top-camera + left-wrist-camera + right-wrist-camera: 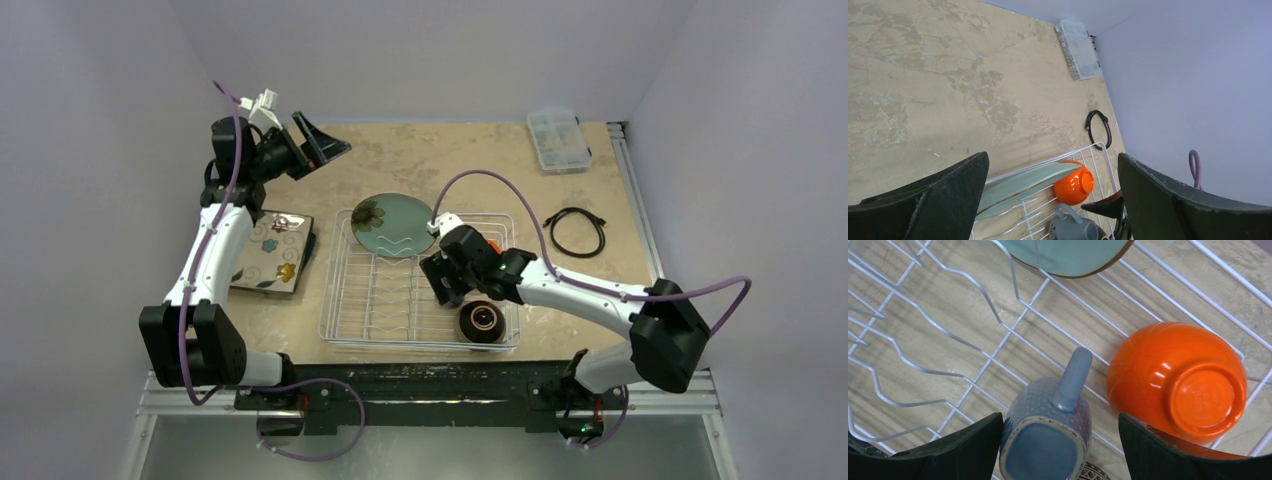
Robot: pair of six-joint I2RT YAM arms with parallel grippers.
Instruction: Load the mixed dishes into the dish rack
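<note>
The dish rack point(345, 300) holds the pale-teal plate point(395, 225) leaning at its far end, the dark brown bowl point(482, 322) at its near right corner, and the orange bowl point(1178, 380), which is upside down. My right gripper point(445, 275) is open low over the rack. The grey cup point(1048, 435) stands upside down between its fingers, close to the left finger point(963, 450) and apart from the right one. The square flower-patterned plate point(272, 250) lies on the table left of the rack. My left gripper point(320, 145) is open, empty and raised above the far left of the table.
A clear compartment box point(558, 138) sits at the far right corner. A black coiled cable point(577, 230) lies right of the rack. Upright wire prongs point(923, 340) fill the rack's left and middle part. Walls stand close on three sides.
</note>
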